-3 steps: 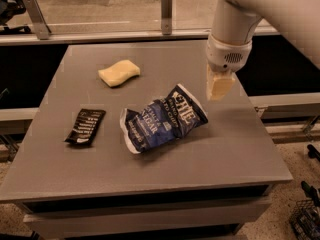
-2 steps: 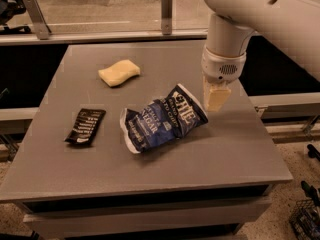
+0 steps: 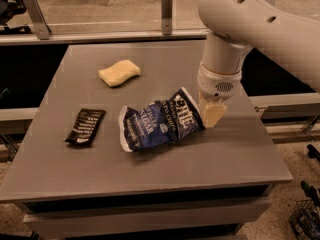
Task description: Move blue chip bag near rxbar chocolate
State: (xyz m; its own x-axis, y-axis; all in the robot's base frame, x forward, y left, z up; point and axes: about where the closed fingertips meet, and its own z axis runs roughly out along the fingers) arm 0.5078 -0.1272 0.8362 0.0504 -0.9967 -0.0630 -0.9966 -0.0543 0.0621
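Observation:
The blue chip bag (image 3: pixel 161 125) lies crumpled near the middle of the grey table (image 3: pixel 165 164), its white-edged top end pointing right and back. The rxbar chocolate (image 3: pixel 85 126), a small black-brown bar with white text, lies flat to the bag's left, a hand's width away. My gripper (image 3: pixel 212 115) hangs from the white arm at the bag's right end, low over the table, its pale fingers right beside the bag's top edge.
A pale yellow sponge (image 3: pixel 119 73) lies at the back left of the table. A metal rail with posts (image 3: pixel 166 5) runs behind the table. A ledge (image 3: pixel 280 104) sits to the right, and dark gear (image 3: pixel 307 214) stands on the floor at lower right.
My arm has moved left and down, bringing the gripper from beside the bag's far right end to right against its top edge. The bag has turned slightly; the bar and sponge have not moved.

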